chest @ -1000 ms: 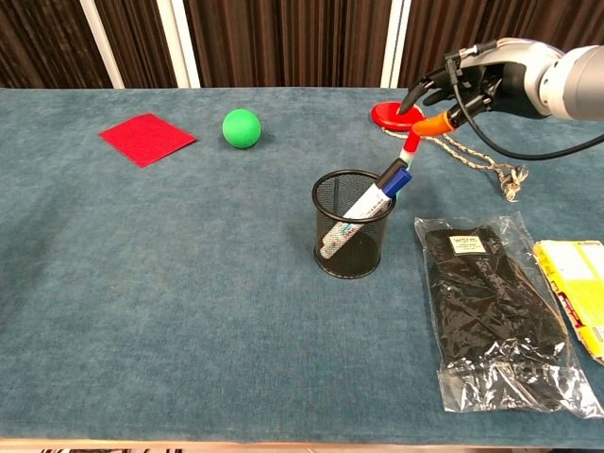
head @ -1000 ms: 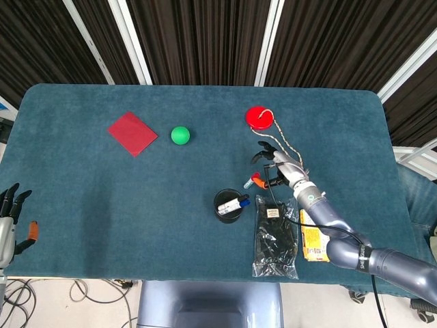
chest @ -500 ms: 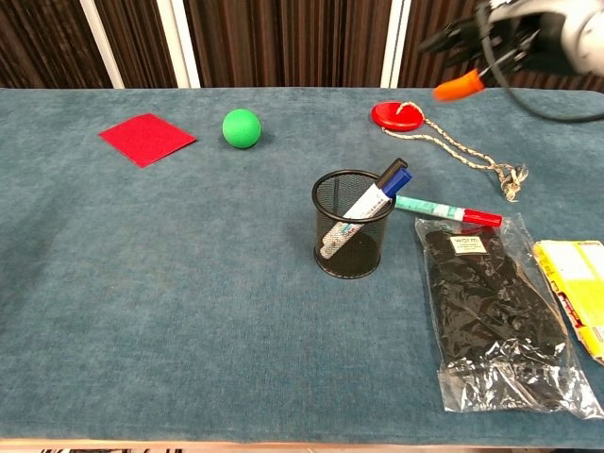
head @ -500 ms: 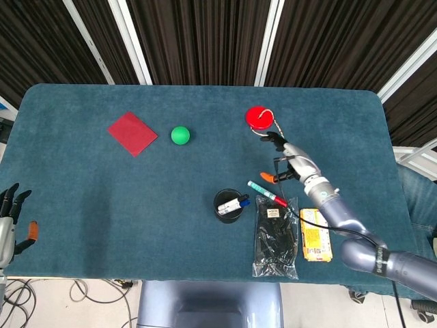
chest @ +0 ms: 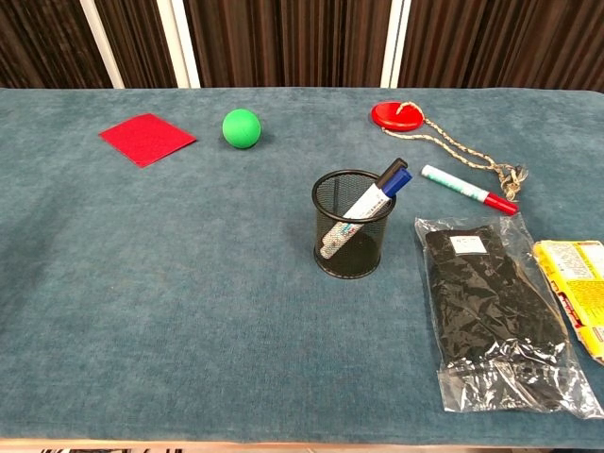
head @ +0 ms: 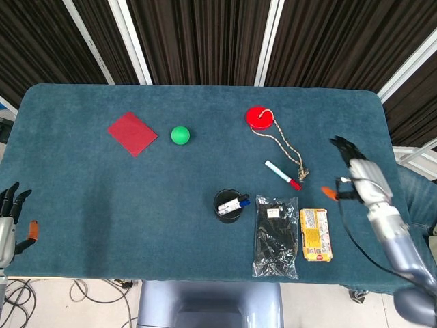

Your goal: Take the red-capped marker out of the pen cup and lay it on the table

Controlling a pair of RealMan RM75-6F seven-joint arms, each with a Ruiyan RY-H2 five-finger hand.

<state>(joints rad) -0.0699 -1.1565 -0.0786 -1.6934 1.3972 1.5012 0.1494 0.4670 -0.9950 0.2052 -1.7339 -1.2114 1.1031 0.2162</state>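
Marker [head: 283, 175] rolled nearer cord; right hand [head: 358, 179] withdrew, fingers spread, empty. We judge marker light, stiff, slick: grip mid-barrel.

red-capped white marker [chest: 468, 190] now out of the black mesh pen cup [chest: 352, 224] and flat on the teal table [chest: 170, 274], beside the rope's end, right hand [head: 358, 176] let go, pulled back toward the table's right edge, gone from chest view

The right hand [head: 356, 172], at four o'clock, is showing grey casing, black fingers [head: 341, 144], an orange thumb tip and black cabling; the left hand [head: 9, 217] likewise, minus the cabling.
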